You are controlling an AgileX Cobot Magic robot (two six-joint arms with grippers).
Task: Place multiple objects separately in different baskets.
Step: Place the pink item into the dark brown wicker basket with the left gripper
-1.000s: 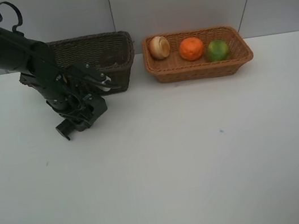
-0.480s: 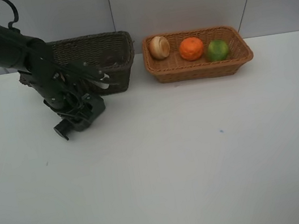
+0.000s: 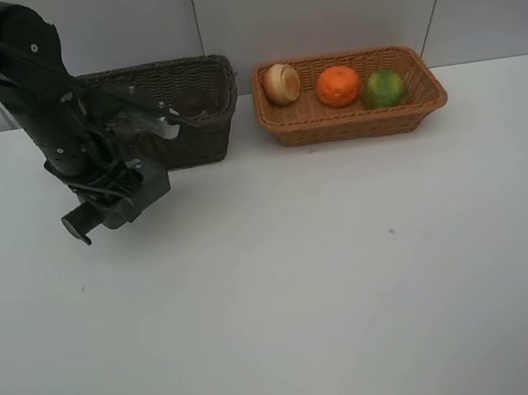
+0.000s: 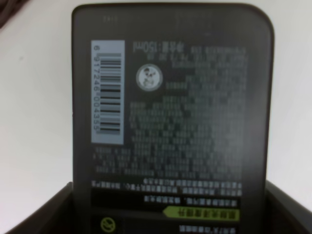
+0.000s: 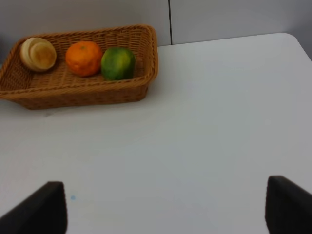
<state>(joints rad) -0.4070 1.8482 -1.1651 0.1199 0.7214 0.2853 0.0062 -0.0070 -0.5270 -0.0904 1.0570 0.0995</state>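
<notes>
Dark bottle (image 4: 170, 122) sits pinched in our left pincer (image 3: 112, 198), which has swung leftward off the brown basket (image 3: 195, 118); delivery remains. Right pincer (image 5: 161, 207) spread, empty.

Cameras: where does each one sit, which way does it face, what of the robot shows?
Exterior high: above the table's near edge, looking down and back at the dark basket and tan basket; left arm shows.
Left wrist: on the left arm, filled by a dark bottle between the left hand's fingers.
Right wrist: low over the table, facing the tan basket; right hand open.
Shared: exterior and right wrist both show the orange.
</notes>
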